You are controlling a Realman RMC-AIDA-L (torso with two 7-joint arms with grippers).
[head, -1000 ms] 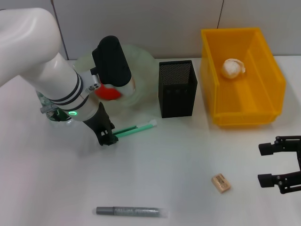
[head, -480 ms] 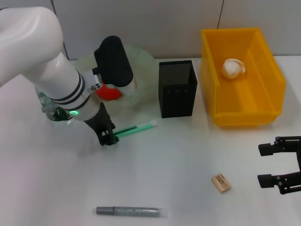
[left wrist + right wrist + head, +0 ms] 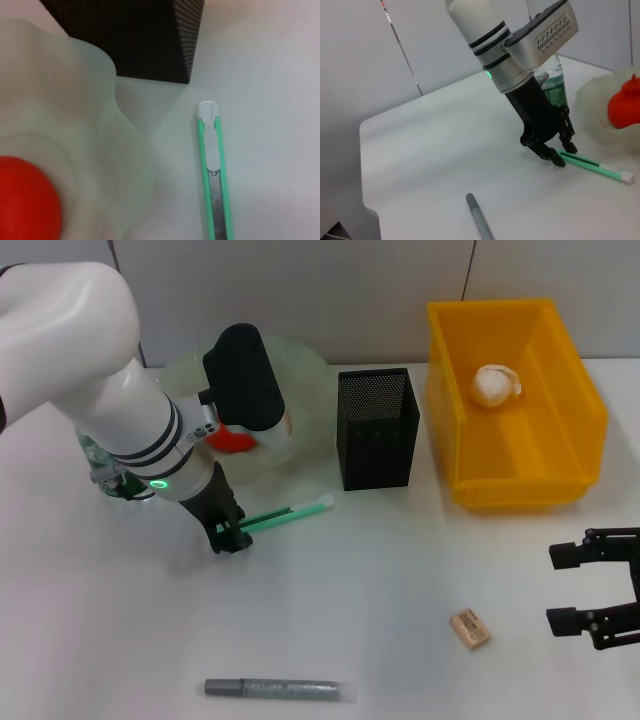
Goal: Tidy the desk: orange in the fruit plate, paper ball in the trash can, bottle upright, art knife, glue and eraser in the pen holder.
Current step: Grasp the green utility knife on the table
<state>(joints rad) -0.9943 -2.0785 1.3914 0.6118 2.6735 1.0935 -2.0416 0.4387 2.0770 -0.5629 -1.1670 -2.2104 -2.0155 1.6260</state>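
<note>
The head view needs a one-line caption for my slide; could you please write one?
Left gripper at the green art knife beside the pen holder; right gripper parked near the eraser.

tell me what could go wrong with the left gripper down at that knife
The left gripper sits at the very end of the knife, so a lift may let the long free end droop or twist out. The knife lies close beside the fruit plate and the pen holder, so a swing on the way up might knock either. The bottle stands just behind the arm and could get bumped.
</note>
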